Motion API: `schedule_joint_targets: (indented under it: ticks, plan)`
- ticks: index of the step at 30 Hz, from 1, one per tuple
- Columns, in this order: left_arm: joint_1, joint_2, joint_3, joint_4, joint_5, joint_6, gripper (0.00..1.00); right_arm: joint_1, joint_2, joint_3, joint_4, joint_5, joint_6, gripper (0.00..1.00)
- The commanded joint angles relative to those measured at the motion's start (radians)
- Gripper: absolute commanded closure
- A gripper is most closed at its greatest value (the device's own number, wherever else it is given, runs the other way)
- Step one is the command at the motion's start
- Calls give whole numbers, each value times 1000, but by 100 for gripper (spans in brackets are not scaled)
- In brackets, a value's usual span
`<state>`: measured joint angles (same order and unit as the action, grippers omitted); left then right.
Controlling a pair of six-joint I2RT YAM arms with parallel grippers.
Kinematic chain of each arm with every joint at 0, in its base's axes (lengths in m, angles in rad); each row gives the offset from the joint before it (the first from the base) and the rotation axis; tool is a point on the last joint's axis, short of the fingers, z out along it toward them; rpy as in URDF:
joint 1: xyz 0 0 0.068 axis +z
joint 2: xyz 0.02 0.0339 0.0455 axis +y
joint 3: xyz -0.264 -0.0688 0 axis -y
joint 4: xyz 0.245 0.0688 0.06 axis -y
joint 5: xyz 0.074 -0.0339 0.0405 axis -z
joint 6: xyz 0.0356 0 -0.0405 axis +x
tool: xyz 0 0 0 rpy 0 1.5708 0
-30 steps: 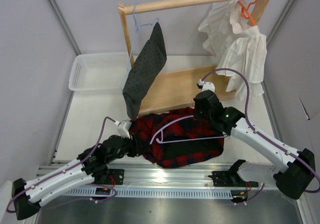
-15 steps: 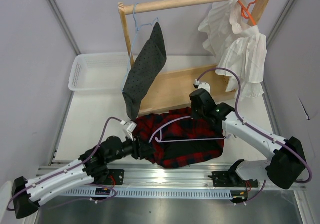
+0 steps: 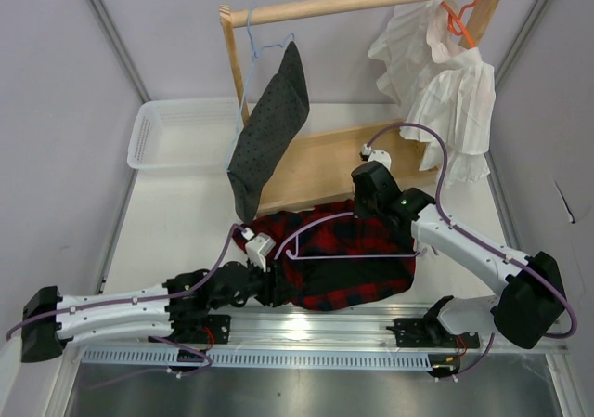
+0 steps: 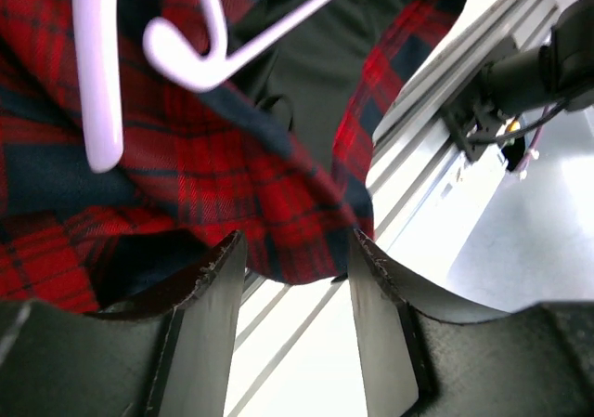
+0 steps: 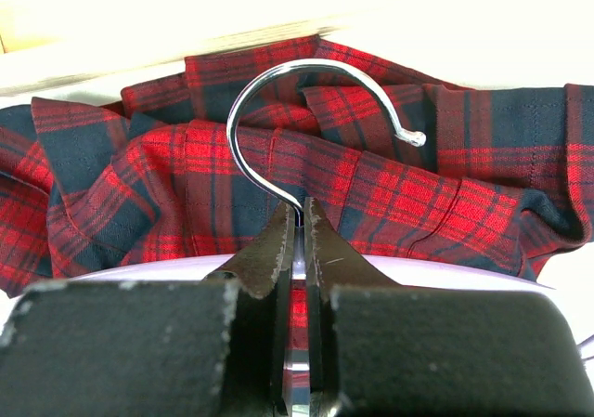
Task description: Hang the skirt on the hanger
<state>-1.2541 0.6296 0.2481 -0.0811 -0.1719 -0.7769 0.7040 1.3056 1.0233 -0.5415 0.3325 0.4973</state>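
Left arm is dropping low and sliding right along the near edge, bringing the left fingers (image 4: pixel 215 298) up to the skirt's (image 3: pixel 357 280) near-left hem. The right arm is holding still.

The skirt is lying bunched on the desk (image 3: pixel 176 222) in front of the wooden rack, with the hanger (image 3: pixel 345 258) held above it, not threaded inside. The left fingers are standing apart, with the hem just beyond their tips and nothing gripped. The right fingers (image 5: pixel 278 250) are clamping together on the neck of the hook (image 5: pixel 278 73).

Risks:
- The left fingers may be catching only one fabric layer or a thin edge, so the hem slips out on the lift.
- The thin metal neck may be pivoting in the right pinch, letting the hanger swing.
- Tugging the skirt could be dragging the hanger sideways.
- Cloth near the desk's front rail could be snagging.
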Motion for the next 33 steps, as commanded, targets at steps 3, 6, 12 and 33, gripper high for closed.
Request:
schedule_joint_targets:
  ticks: [3, 6, 12, 33]
  plan:
    - [-56, 33, 91, 44, -138, 16, 48, -6, 0, 46, 38, 28, 15, 100]
    - [-74, 73, 146, -14, -185, 31, 47, -6, 0, 44, 38, 25, 18, 100]
    - [-122, 212, 210, -72, -245, 7, 49, -6, 1, 44, 40, 22, 18, 100]
    - [-99, 199, 142, -281, -417, -315, 100, -6, -11, 57, 44, 11, 29, 100]
